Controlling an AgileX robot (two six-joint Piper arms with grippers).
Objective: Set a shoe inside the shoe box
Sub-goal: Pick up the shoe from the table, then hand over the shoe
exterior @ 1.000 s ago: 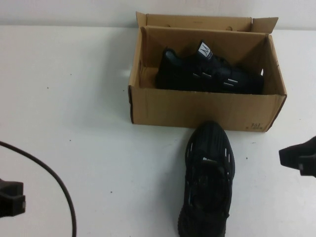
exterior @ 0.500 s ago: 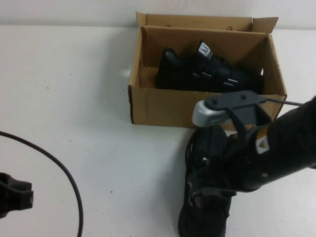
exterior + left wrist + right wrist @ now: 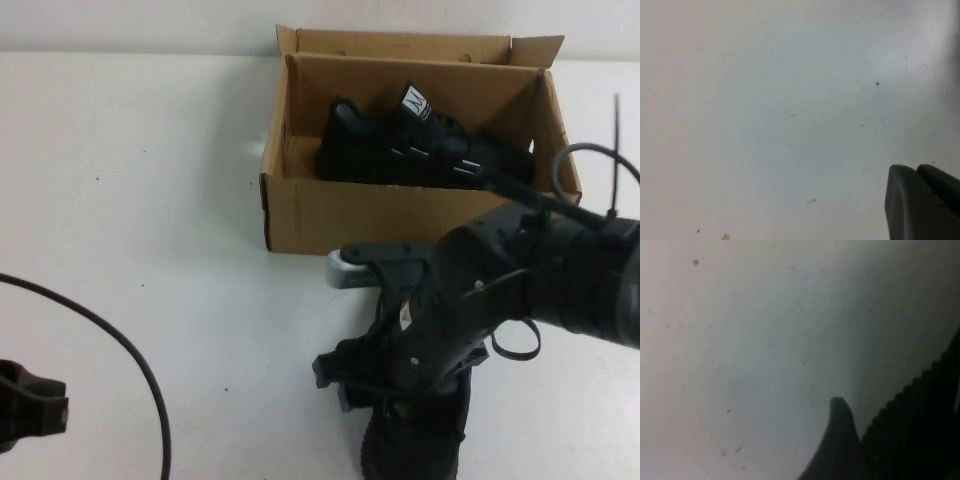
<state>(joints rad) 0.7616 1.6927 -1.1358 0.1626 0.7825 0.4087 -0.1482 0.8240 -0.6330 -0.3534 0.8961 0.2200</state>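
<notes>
A black shoe (image 3: 410, 455) lies on the white table in front of the brown shoe box (image 3: 400, 220), mostly hidden under my right arm. A second black shoe (image 3: 420, 150) lies inside the box. My right gripper (image 3: 340, 375) is low at the left side of the shoe on the table. In the right wrist view one finger (image 3: 840, 440) stands just outside the shoe's ribbed sole (image 3: 920, 415); the other finger is hidden, and the jaws look open. My left gripper (image 3: 25, 410) is shut and empty at the near left edge, and it also shows over bare table in the left wrist view (image 3: 916, 170).
A black cable (image 3: 130, 370) curves over the table near the left gripper. The box's flaps (image 3: 400, 42) stand open at the back. A looped cable tie (image 3: 590, 170) sticks up from the right arm near the box's right wall.
My right arm has swung in from the right edge and down over the shoe on the table, its gripper now at the shoe's left side. The left gripper has hardly moved.
</notes>
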